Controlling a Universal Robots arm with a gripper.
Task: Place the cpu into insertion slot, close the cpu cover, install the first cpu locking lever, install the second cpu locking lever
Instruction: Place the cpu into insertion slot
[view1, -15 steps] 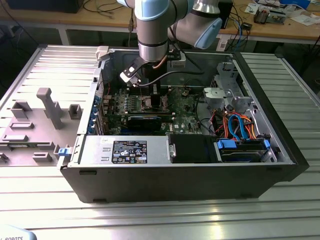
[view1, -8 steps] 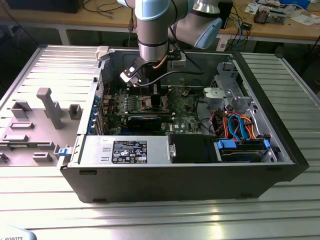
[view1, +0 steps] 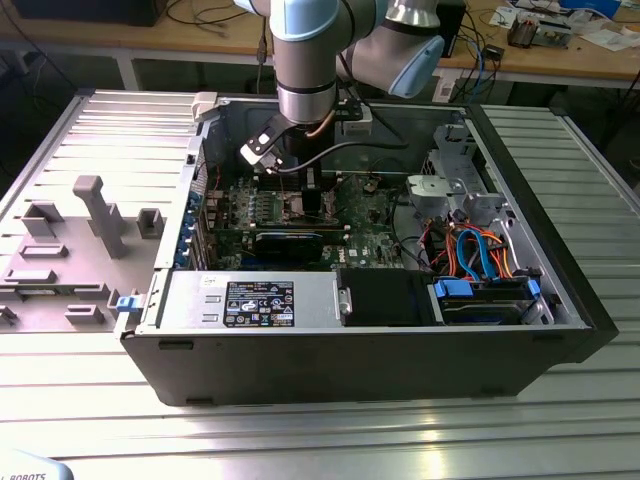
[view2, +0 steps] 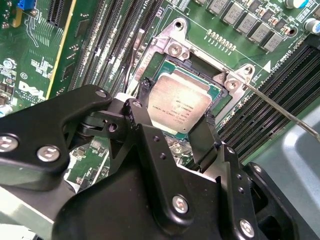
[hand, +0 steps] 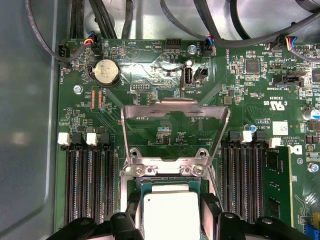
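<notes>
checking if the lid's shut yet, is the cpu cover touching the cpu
Apart. In the first wrist view the cpu cover stands swung up, clear of the cpu.

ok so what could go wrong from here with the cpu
The gripper grips the cpu at the insertion slot; if it is slightly skewed, it may seat crooked. The cpu cover stands open close to the fingers and could be knocked.

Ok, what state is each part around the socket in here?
cpu: in the insertion slot, gripped on two edges
insertion slot: holds the cpu, uncovered
cpu cover: open, tilted up
locking lever: unlatched, standing free
gripper: shut on the cpu
</notes>
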